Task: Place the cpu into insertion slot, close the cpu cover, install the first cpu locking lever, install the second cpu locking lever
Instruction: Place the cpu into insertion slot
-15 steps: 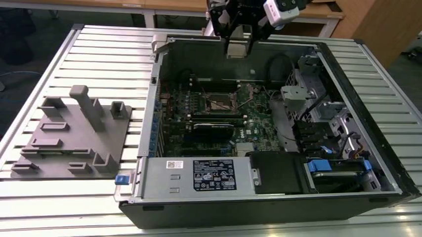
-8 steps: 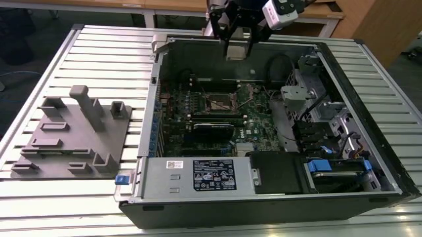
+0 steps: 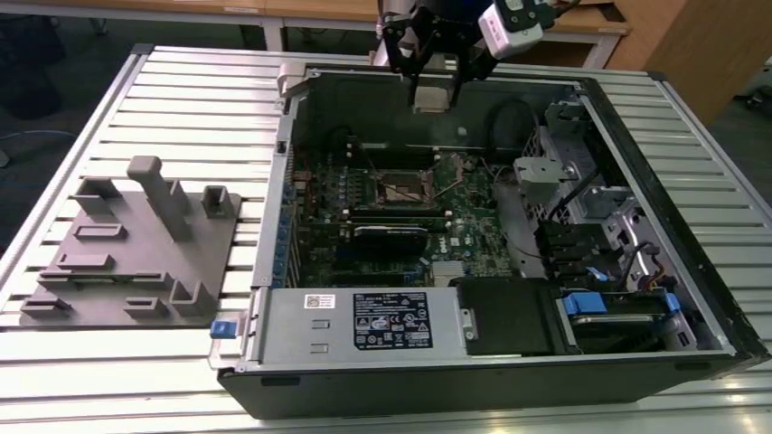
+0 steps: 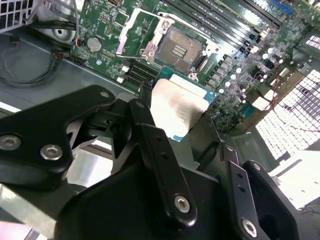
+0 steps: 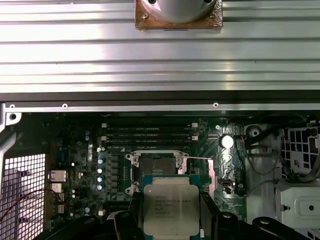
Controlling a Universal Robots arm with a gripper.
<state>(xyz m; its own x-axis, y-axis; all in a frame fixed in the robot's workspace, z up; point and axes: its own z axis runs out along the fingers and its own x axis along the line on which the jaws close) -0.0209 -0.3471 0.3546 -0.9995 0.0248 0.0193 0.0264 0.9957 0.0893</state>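
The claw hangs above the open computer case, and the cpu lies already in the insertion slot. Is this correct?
Not quite. The cpu is not in the insertion slot, which lies bare. The claw is shut on the cpu above the open computer case, as both wrist views show.

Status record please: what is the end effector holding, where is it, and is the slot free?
end effector: shut on cpu
cpu: gripped by two opposite edges, metal face showing in both wrist views
slot: empty, contacts bare
position: cpu held up over the open case, clear of the slot
task state: cpu not yet seated
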